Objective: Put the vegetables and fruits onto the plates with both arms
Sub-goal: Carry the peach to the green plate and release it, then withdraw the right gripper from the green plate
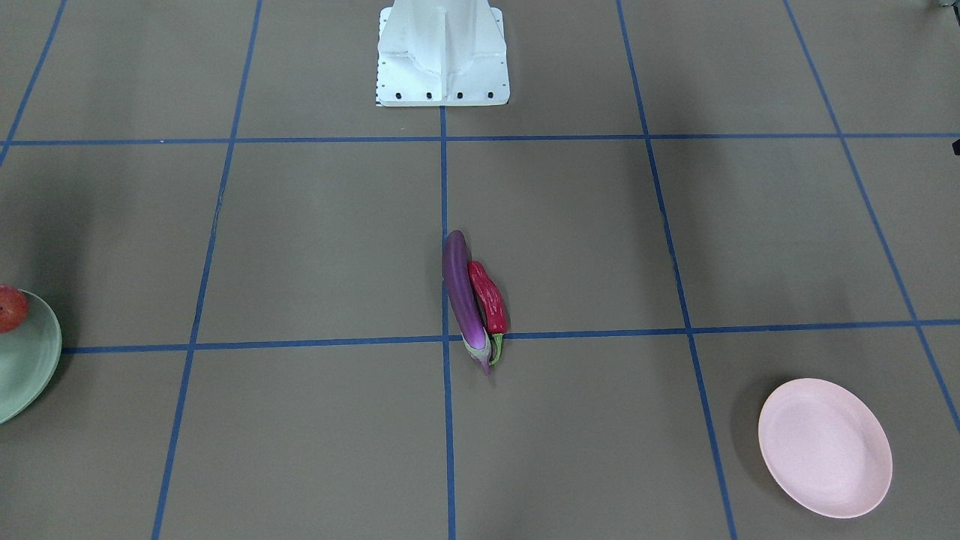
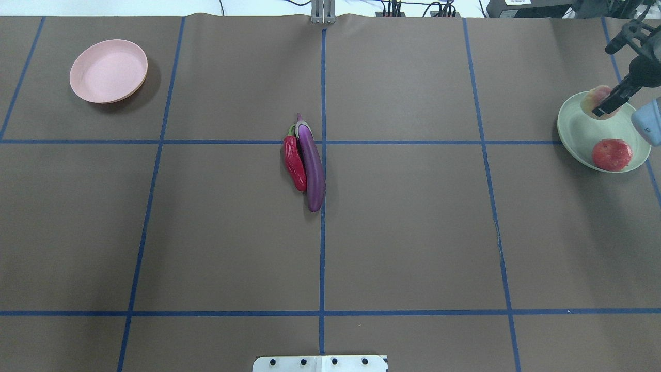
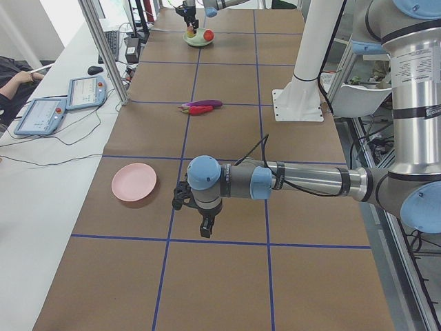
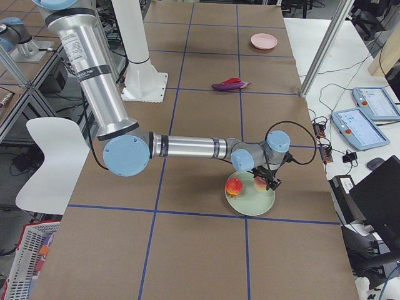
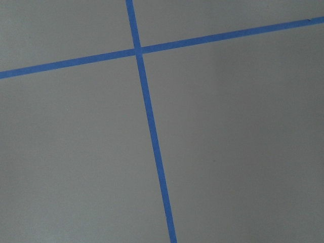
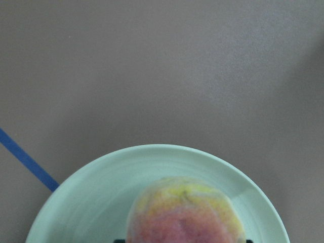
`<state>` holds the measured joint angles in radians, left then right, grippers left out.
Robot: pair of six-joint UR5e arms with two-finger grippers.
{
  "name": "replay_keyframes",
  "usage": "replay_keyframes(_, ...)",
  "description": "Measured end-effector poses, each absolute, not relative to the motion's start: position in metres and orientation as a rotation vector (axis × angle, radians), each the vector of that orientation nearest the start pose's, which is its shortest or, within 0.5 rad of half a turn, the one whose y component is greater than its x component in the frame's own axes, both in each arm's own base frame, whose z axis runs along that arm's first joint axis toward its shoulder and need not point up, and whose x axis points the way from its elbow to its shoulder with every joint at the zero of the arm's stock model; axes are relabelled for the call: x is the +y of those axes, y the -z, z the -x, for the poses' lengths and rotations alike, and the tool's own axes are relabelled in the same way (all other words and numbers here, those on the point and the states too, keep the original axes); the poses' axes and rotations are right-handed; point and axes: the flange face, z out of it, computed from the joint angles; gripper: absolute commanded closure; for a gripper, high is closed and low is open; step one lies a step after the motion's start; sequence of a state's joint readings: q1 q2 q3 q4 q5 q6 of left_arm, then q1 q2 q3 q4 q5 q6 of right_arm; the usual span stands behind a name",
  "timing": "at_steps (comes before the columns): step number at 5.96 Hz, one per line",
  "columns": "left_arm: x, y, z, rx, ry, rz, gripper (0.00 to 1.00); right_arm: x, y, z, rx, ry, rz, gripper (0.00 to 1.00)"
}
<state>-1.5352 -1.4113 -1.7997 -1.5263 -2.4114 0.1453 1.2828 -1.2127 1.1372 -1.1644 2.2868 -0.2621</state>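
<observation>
The eggplant [image 2: 311, 165] and the chili [image 2: 294, 163] lie side by side at the centre of the overhead view, touching along their length. Wide stretches of brown desk [image 2: 413, 232], crossed by blue tape lines [image 2: 322, 258], separate them from both plates. The pink plate [image 2: 108, 71] sits in the upper left of that view, near the top edge of the desk. The mint plate [image 2: 573, 132] sits at the right border, well apart from the vegetables, and its rim runs close to the frame's edge.

In the front-facing view the mint plate is cut off at the left border, and only part of the red fruit [image 2: 611, 154] shows there. My left wrist camera sees just desk and two crossing tape lines. My left gripper [image 3: 205, 227] shows only in the left side view, hanging over the desk to the right of the pink plate, and its jaws stand wide open.

My right gripper [image 2: 601, 106] is clamped on the peach [image 2: 590, 99] over the upper left part of the mint plate — whether the peach touches the plate I cannot tell. The red fruit rests in the plate's lower right part, apart from the peach. In my right wrist view the peach fills the lower centre — the plate's rim arcs around it.
</observation>
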Motion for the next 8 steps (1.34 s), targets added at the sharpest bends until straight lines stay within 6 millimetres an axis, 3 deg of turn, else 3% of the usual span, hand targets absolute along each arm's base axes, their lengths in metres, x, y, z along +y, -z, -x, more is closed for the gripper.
replay_keyframes(1,-0.427,-0.618,0.044,0.839,-0.181,-0.072,0.0,-0.648,-0.628,0.121,-0.758,0.53,-0.275,0.0)
replay_keyframes(2,-0.428,-0.613,0.044,0.839,-0.182,-0.08,0.0,-0.643,-0.619,0.106,-0.786,0.412,-0.247,0.0)
replay_keyframes(3,-0.432,-0.605,0.044,0.837,-0.191,-0.106,0.0,-0.634,-0.608,0.059,-0.79,0.296,-0.228,0.0)
replay_keyframes(4,-0.437,-0.597,0.044,0.835,-0.21,-0.15,0.0,-0.613,-0.594,-0.002,-0.783,0.181,-0.199,0.0)
replay_keyframes(5,-0.448,-0.588,0.044,0.828,-0.237,-0.216,0.0,-0.576,-0.575,-0.053,-0.773,0.098,-0.167,0.0)
replay_keyframes(6,-0.47,-0.569,0.042,0.82,-0.262,-0.289,0.0,-0.536,-0.56,-0.087,-0.762,0.055,-0.133,0.0)
replay_keyframes(7,-0.497,-0.54,0.034,0.834,-0.215,-0.316,0.0,-0.502,-0.554,-0.104,-0.752,0.032,-0.101,0.0)
replay_keyframes(8,-0.521,-0.498,0.0,0.873,-0.11,-0.282,0.0,-0.48,-0.557,-0.108,-0.75,0.022,-0.079,0.0)
